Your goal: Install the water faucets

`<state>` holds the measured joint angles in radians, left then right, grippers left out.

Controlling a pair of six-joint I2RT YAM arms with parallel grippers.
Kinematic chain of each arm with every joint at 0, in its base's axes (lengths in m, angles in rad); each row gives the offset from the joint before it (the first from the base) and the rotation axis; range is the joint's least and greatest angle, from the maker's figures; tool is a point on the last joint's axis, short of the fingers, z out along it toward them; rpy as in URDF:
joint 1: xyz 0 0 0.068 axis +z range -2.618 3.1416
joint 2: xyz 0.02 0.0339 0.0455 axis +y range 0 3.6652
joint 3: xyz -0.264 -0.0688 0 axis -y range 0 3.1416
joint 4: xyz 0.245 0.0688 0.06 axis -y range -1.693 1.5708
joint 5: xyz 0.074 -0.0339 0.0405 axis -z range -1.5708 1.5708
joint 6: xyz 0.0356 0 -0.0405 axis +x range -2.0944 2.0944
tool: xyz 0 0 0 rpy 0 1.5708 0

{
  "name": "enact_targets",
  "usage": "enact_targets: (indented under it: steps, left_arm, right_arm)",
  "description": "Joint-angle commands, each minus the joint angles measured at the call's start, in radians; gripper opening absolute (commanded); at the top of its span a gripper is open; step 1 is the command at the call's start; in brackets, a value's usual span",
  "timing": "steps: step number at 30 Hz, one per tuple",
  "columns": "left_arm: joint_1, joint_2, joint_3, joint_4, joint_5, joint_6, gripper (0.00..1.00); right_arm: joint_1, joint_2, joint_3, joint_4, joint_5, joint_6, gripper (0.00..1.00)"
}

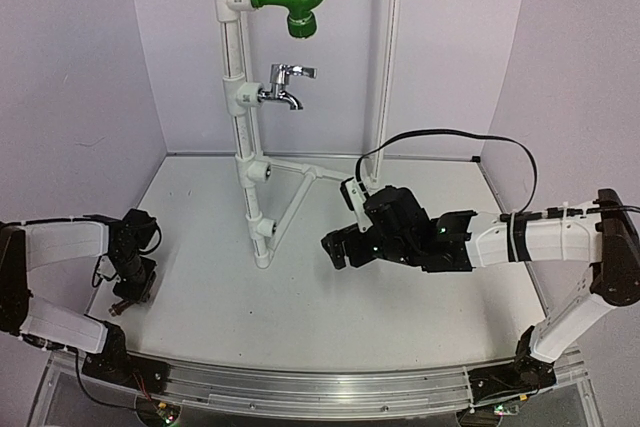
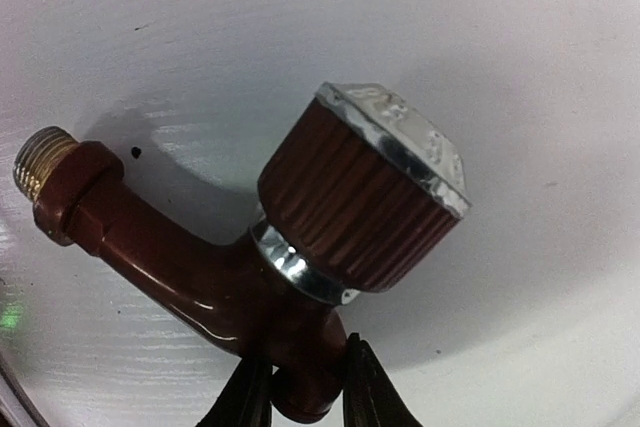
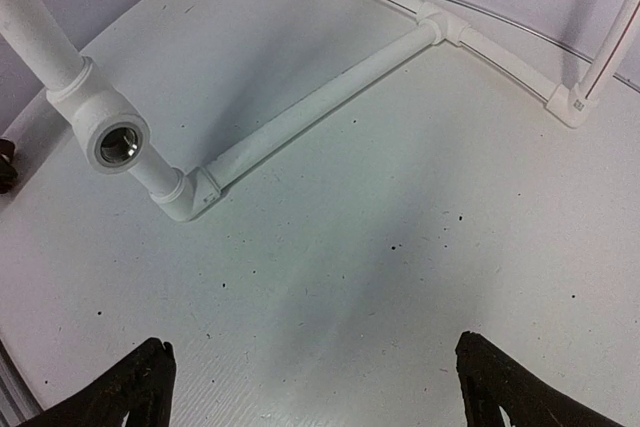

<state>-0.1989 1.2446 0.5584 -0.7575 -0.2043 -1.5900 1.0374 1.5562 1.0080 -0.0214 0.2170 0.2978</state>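
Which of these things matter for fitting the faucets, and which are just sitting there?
Job:
brown faucet, in left tool
chrome faucet, on the white pipe stand
green faucet, top of the stand
open tee socket

Just there:
none of these

- The place is a robotics lab test cell.
- Two robot arms, the left arm (image 1: 60, 242) and the right arm (image 1: 545, 237), are bolted to an aluminium rail (image 1: 320, 385) at the near edge of a white table (image 1: 330, 332).
- Plain pale-lilac backdrop walls (image 1: 80, 57) close in the table's far side and both flanks.
- A white pipe stand (image 1: 232, 47) stands on the tabletop on its own pipe feet. It carries a green faucet and a chrome faucet (image 1: 285, 87).
- A loose black cable (image 1: 450, 134) loops above the right arm.
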Motion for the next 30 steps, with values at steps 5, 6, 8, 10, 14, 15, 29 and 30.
enact_targets:
  steps: [5, 6, 8, 10, 14, 15, 29, 30]
  left_arm:
    - [0.005, -0.249, -0.003, 0.061, 0.077, 0.165, 0.21]
    - [0.004, -0.279, -0.005, 0.086, 0.104, 0.199, 0.21]
    - [0.004, -0.339, -0.013, 0.153, 0.191, 0.278, 0.21]
    - [0.005, -0.405, -0.018, 0.216, 0.306, 0.356, 0.20]
    - [0.003, -0.484, -0.007, 0.315, 0.493, 0.509, 0.11]
    - [0.003, -0.504, -0.006, 0.339, 0.536, 0.538, 0.07]
    - [-0.069, -0.769, -0.001, 0.839, 1.089, 0.712, 0.00]
    - [-0.095, -0.768, 0.009, 0.840, 1.101, 0.729, 0.00]
  right_arm:
    - [0.001, 0.008, 0.052, -0.011, -0.048, 0.042, 0.98]
    - [0.001, 0.007, 0.054, -0.011, -0.058, 0.045, 0.98]
    - [0.001, 0.008, 0.062, -0.011, -0.079, 0.048, 0.98]
    - [0.002, 0.011, 0.068, -0.012, -0.099, 0.053, 0.98]
    - [0.001, 0.017, 0.070, 0.001, -0.145, 0.069, 0.98]
    - [0.001, 0.018, 0.070, 0.008, -0.167, 0.071, 0.98]
    - [0.003, 0.028, 0.068, 0.226, -0.466, 0.050, 0.98]
    - [0.003, 0.028, 0.070, 0.234, -0.478, 0.046, 0.98]
